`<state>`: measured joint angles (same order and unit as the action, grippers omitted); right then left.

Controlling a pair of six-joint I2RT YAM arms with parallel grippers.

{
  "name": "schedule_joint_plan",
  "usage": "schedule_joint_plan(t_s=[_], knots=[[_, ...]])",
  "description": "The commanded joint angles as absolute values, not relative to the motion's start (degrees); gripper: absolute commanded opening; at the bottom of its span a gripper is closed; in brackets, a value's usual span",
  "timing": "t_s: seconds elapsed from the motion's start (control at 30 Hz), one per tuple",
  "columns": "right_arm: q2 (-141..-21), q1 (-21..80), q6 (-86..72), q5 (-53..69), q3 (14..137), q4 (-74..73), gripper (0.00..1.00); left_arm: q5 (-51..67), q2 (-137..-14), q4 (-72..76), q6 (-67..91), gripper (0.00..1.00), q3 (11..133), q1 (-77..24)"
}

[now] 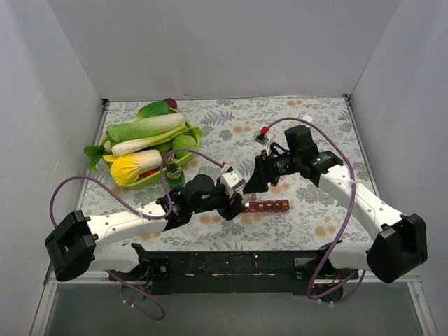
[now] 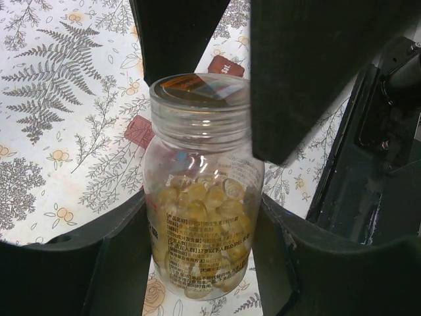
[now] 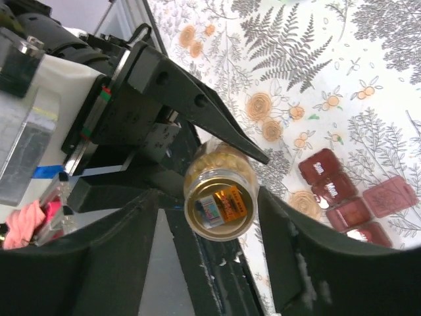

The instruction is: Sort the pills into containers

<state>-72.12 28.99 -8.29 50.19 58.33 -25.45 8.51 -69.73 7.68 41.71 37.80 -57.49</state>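
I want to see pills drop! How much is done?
Nothing looks sorted: the red containers show nothing inside. In hand: the left gripper holds the jar of pills; the open right gripper flanks its end. Left: all the sorting.

Left arm (image 1: 119, 224): we saw white link shells, black joint housings and a bulky black base block.
Right arm (image 1: 357, 199): we noted the same white shells and black joints.
Cables (image 1: 77, 183): we traced purple cords looping along both arms.
Left gripper (image 2: 204, 197): we found matte-black wedge fingers (image 2: 79, 276) and a white body with small red and green marks.
Right gripper (image 3: 209, 197): we found black fingers (image 3: 85, 263), one scuffed pale.
Mount rail (image 1: 231, 266): we saw black metal.
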Motion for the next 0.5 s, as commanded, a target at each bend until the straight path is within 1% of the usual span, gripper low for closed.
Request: schedule_joint_plan(t_s=[0.0,0.03,0.1,0.13,0.23,0.33,0.37,0.43,0.47], knots=[[-72.9,29.4,-7.5,47.1,61.7,-27.4,0.59,9.4,-69.4,11.2,41.7,0.0,39.6,-57.7],[-72.9,29.4,-7.2,47.2,61.6,-27.5,0.43,9.1,-69.3,11.2,41.9,0.0,39.6,-57.7],[-72.8,29.4,-6.2,47.5,61.7,-27.9,0.33,8.9,-69.1,11.2,41.9,0.0,39.3,-57.7],[-72.6,29.4,-5.3,47.7,62.0,-28.2,0.26,8.9,-68.6,11.2,41.8,0.0,39.1,-57.7],[-72.4,29.4,-1.5,50.4,62.6,-29.7,0.18,9.0,-66.5,12.3,41.4,0.0,37.6,-57.7],[-72.3,30.8,5.2,54.4,63.1,-32.5,0.14,12.3,-64.8,13.8,39.6,0.0,35.8,-57.7],[-72.2,31.4,12.8,55.8,63.5,-33.8,0.13,13.6,-64.0,13.7,38.9,0.0,35.6,-57.6],[-71.7,32.6,22.6,59.6,63.5,-38.1,0.11,17.9,-63.5,12.0,37.8,0.0,35.9,-57.5],[-71.3,32.9,38.0,61.6,63.4,-40.6,0.11,19.6,-63.3,11.3,37.2,0.0,36.2,-57.4]])
